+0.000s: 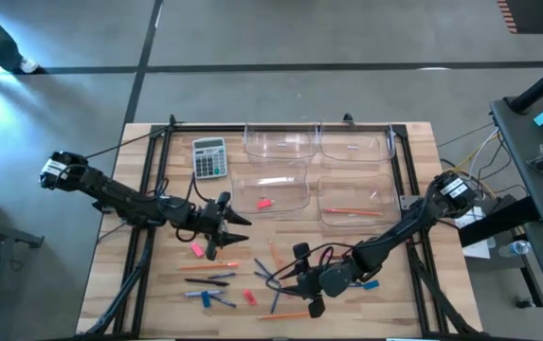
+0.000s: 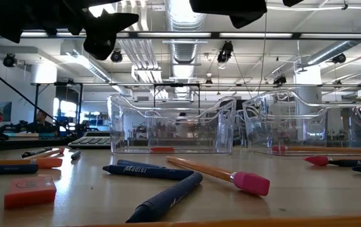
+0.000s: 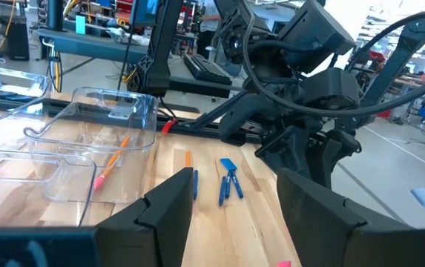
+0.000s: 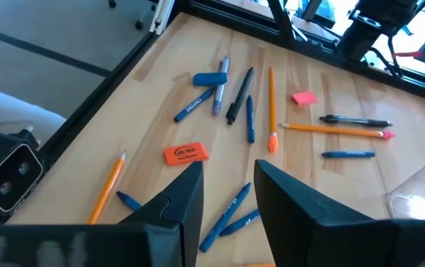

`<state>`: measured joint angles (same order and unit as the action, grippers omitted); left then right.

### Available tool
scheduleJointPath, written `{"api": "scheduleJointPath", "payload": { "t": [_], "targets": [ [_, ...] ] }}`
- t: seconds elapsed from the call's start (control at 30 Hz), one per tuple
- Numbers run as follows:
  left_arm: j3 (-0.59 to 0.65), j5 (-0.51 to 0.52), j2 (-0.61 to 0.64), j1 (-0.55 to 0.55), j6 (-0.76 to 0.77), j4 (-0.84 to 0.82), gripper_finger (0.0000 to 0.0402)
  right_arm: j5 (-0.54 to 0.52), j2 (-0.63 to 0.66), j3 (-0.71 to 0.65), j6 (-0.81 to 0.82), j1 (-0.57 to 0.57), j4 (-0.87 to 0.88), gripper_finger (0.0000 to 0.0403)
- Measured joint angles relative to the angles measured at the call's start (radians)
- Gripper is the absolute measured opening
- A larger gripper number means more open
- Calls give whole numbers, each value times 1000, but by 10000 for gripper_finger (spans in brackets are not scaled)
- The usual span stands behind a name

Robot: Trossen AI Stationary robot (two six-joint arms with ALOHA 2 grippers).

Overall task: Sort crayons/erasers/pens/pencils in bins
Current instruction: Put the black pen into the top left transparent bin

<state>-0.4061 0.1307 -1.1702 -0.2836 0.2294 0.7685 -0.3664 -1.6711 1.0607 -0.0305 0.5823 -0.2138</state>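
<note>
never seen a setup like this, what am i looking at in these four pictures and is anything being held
These are two dark robot arms at a wooden table, each ending in a two-finger gripper. One picture looks straight down from above, one looks level across the tabletop, and two come from cameras on the arms' wrists.

Seen from above, the left gripper is over the table's left-middle and the right gripper is over the scattered items near the front. Both grippers are open and empty.

On the table lie orange pencils, blue crayons, dark pens and pink erasers. At the back stand four clear bins and a grey calculator. One bin already holds an eraser, another a pencil.
</note>
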Motion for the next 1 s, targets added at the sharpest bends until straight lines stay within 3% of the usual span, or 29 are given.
{"api": "scheduleJointPath", "payload": {
  "t": [1.0],
  "targets": [
    [0, 0, 0, 0, 9, -3, 182, 0, 0, -22, 47, -7, 47, 109]
  ]
}}
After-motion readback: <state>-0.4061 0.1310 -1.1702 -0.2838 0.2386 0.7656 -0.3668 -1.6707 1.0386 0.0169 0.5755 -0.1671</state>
